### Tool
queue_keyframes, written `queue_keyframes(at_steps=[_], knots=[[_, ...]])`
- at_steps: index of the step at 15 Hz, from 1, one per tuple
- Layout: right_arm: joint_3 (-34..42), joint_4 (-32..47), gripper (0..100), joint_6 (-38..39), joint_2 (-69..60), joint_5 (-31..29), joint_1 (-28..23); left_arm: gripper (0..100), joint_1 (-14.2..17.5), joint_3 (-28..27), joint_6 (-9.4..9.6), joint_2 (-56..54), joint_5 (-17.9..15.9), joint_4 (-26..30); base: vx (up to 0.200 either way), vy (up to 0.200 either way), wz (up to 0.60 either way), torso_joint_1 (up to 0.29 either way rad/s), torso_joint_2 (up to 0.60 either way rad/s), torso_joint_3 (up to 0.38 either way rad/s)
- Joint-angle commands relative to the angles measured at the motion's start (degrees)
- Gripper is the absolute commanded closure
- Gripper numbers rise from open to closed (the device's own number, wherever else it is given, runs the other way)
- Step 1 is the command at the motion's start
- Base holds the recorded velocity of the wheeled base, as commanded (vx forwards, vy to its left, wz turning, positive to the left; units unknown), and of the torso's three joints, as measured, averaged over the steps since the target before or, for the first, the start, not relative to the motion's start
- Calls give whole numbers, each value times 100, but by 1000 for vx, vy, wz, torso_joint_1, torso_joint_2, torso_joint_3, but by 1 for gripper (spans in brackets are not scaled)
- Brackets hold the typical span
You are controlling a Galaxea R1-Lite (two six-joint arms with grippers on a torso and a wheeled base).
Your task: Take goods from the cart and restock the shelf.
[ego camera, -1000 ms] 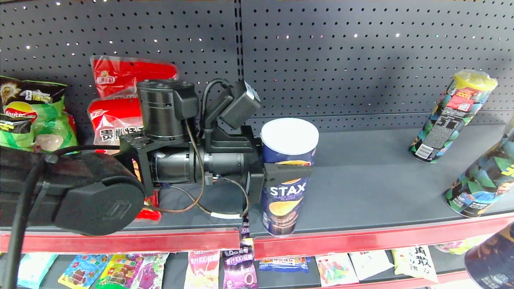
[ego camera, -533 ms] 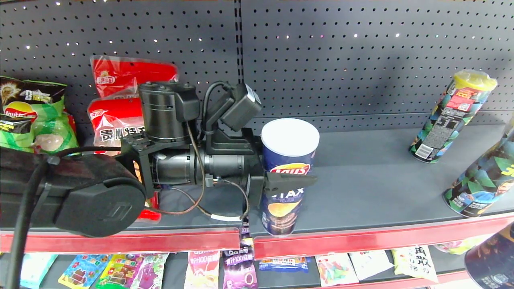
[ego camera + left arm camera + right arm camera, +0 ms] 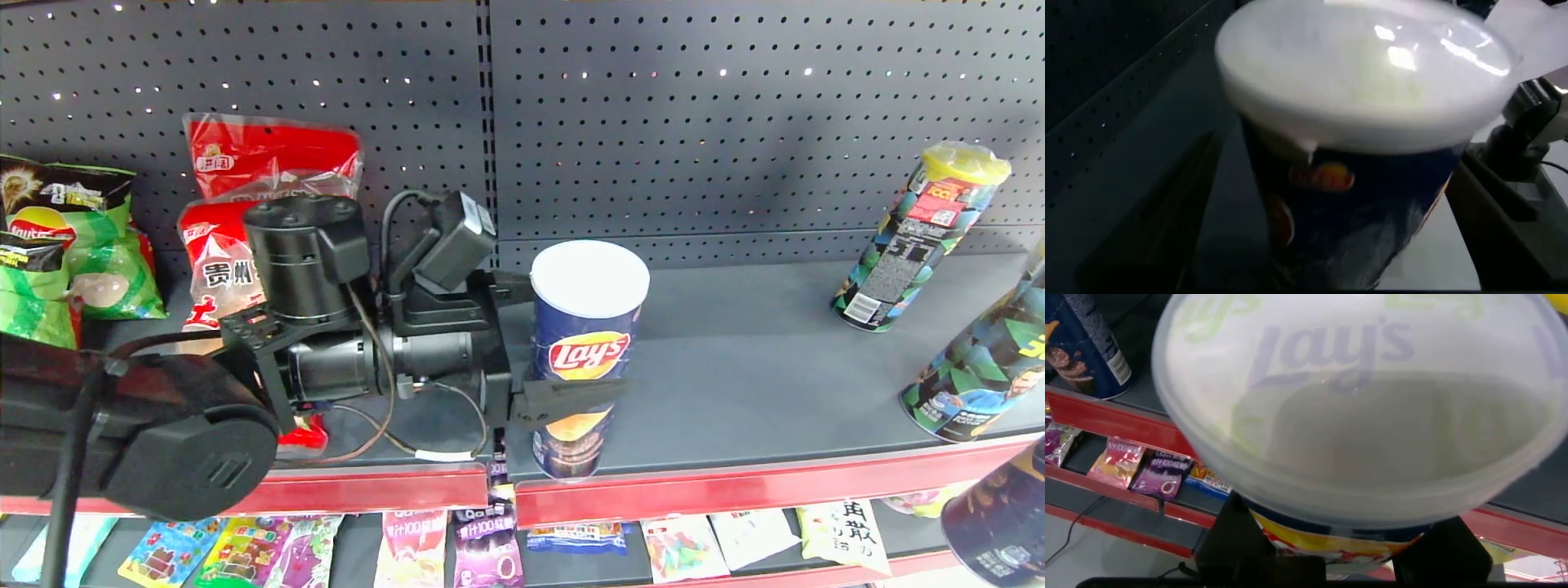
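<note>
A blue chip can [image 3: 584,327] with a white lid stands upright near the front edge of the grey shelf [image 3: 735,384]. My left gripper [image 3: 571,336] is open around it, one finger low across its front and the other behind it. The left wrist view looks down on the same can [image 3: 1364,106], with a dark finger [image 3: 1196,204] off each side and a gap to the can. My right gripper [image 3: 1339,559] is shut on a second chip can [image 3: 1355,400] with a clear lid. That dark can [image 3: 996,523] shows at the lower right, below the shelf edge.
Two patterned cans [image 3: 922,237] [image 3: 980,367] lean at the shelf's right end. Red snack bags [image 3: 245,163] and green chip bags [image 3: 65,237] fill the left. Bare shelf lies between the blue can and the right cans. Candy packets [image 3: 678,543] lie on the lower shelf under the red rail [image 3: 735,490].
My left arm has sunk and drawn back to the left. Its front finger has slid down the blue can, uncovering the logo, while the can stayed put. The right-hand can has risen slightly.
</note>
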Motion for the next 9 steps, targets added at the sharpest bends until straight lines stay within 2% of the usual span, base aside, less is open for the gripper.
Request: queue_keyframes(at_steps=[1, 3, 9], knots=[[-152, 1, 100, -17, 310, 39, 23, 0, 335, 517, -1, -85, 37, -426, 0, 0, 0, 0, 0, 0], [-240, -8, 100, -44, 539, 83, 164, 0, 493, 719, -19, -234, 46, -540, 0, 0, 0, 0, 0, 0], [-390, -17, 100, -35, 1004, 83, 252, 0, 502, 912, -63, -454, 46, -549, 0, 0, 0, 0, 0, 0]])
